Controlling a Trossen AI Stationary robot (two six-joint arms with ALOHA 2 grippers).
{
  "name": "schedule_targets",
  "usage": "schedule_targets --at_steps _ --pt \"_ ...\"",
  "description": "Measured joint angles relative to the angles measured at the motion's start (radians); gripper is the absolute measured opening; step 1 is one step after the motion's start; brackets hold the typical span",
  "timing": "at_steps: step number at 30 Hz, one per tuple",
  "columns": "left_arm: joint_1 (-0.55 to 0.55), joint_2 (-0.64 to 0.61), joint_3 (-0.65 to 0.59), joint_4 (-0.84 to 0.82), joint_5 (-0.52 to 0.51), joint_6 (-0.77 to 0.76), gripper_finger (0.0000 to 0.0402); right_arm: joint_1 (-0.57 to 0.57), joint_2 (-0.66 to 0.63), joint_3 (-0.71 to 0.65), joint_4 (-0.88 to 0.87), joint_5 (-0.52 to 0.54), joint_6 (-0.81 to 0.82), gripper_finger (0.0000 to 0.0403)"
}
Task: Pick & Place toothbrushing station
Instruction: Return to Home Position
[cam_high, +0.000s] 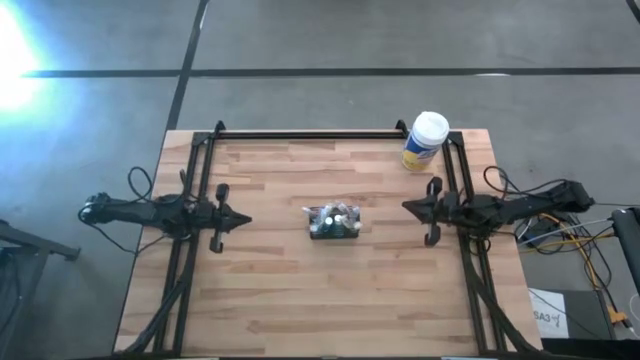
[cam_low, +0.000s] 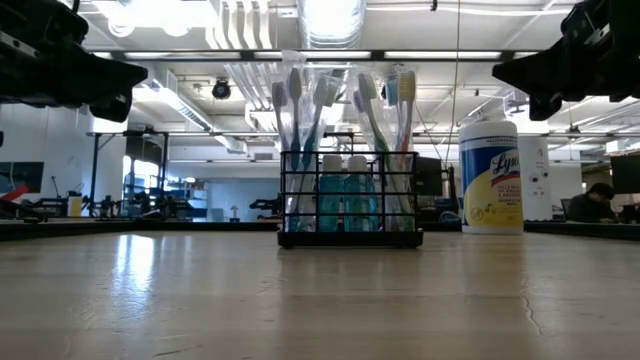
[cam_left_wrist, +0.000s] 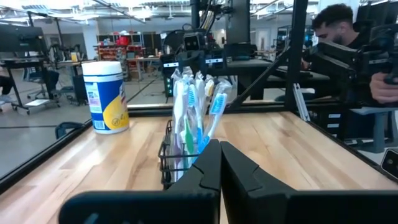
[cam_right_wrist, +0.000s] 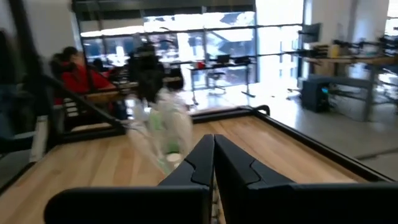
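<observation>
The toothbrushing station (cam_high: 334, 222) is a small black wire holder with several toothbrushes standing upright in it and blue bottles inside. It stands on its base at the middle of the wooden table and shows in the low view (cam_low: 349, 205) and in the left wrist view (cam_left_wrist: 186, 134). In the right wrist view it is a blurred shape (cam_right_wrist: 163, 134). My left gripper (cam_high: 243, 219) is shut, above the table to the station's left. My right gripper (cam_high: 408, 206) is shut, above the table to its right. Both are empty and apart from the station.
A yellow canister with a white cap (cam_high: 425, 141) stands at the table's far right corner; it also shows in the low view (cam_low: 490, 177). A black frame rail (cam_high: 310, 134) runs along the far edge and both sides. People sit in the room beyond the table (cam_left_wrist: 339, 31).
</observation>
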Motion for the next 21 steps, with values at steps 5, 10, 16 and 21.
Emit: schedule_targets --at_steps 5,10,16,21 --pt "0.0 0.006 -0.002 -0.001 0.021 -0.001 0.0 -0.029 -0.076 0.0 -0.086 0.024 0.024 0.0008" --pt "0.0 0.012 -0.002 -0.003 0.024 -0.013 0.0001 -0.067 -0.141 0.0 -0.188 0.002 0.036 0.0008" --pt "0.0 0.011 0.034 -0.098 -0.014 -0.046 0.0002 -0.081 -0.233 0.0 -0.216 -0.144 0.034 0.0008" --pt "0.002 0.009 0.074 -0.232 -0.11 -0.065 0.0004 -0.093 -0.266 0.0 -0.266 -0.189 0.024 0.0008"
